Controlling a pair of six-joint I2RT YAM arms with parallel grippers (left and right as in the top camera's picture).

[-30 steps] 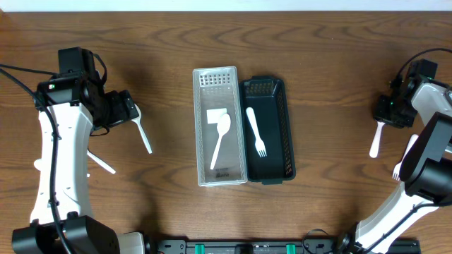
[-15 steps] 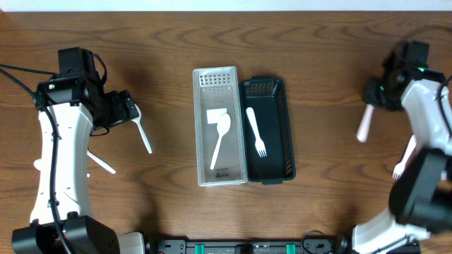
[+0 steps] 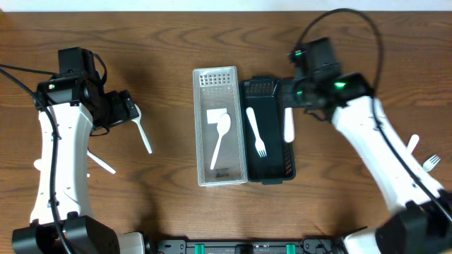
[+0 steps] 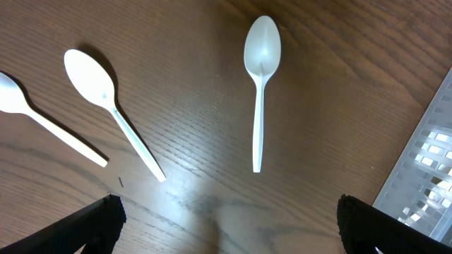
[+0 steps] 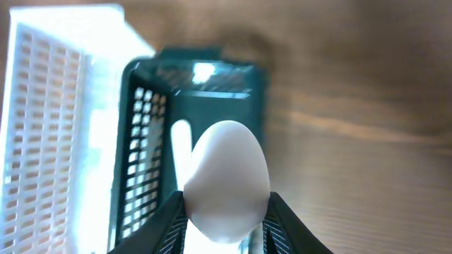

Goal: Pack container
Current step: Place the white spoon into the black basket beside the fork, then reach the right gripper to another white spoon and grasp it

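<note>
Overhead: right pincer [image 3: 289, 106] reaches inward, gripping spoon [image 3: 288, 127] above dark basket [image 3: 277, 152].

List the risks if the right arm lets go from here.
1. The held spoon hangs over the dark basket, which holds a fork, while the other spoon lies in the white tray. Dropped here, it might land on the fork.
2. It is close to the basket's right wall, so it might catch the rim and tip out.
</note>
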